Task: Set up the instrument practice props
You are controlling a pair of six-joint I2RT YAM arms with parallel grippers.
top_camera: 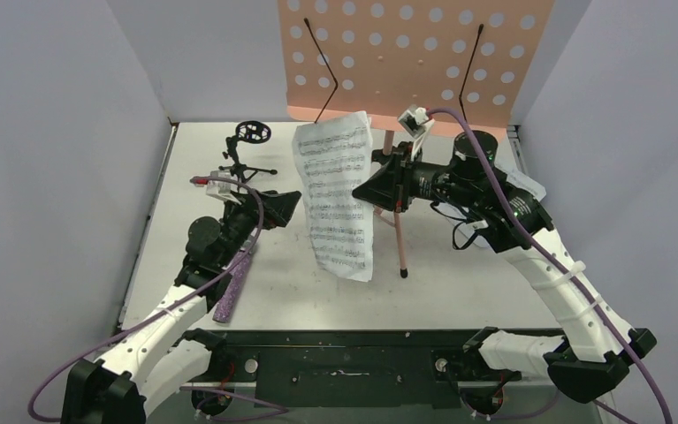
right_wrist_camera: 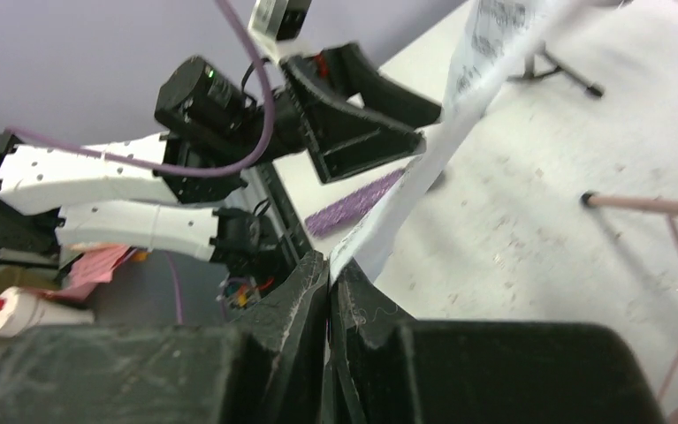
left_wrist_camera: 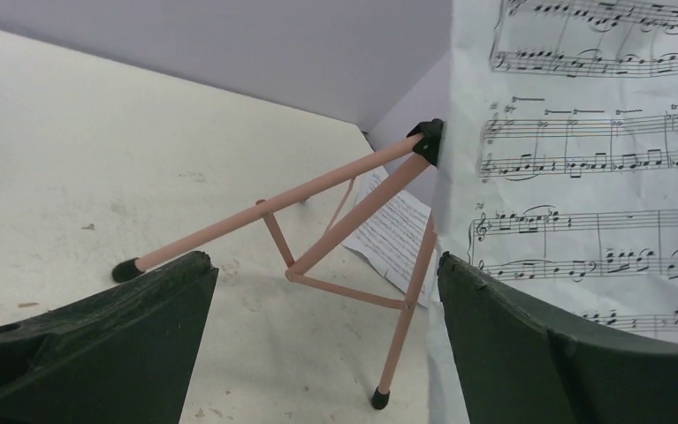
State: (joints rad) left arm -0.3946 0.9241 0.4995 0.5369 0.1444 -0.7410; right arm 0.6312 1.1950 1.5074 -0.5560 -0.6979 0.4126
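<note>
My right gripper is shut on the edge of a white sheet-music page and holds it hanging upright in front of the pink perforated music stand. In the right wrist view the jaws pinch the page. My left gripper is open and empty just left of the page. In its wrist view the page is by the right finger and the stand's tripod legs are ahead. The purple glitter microphone lies on the table under my left arm. The black mic stand stands at the back left.
A second page lies flat on the table behind the tripod legs. Grey walls close in the table on the left, back and right. The stand's front leg foot rests near the hanging page's lower edge.
</note>
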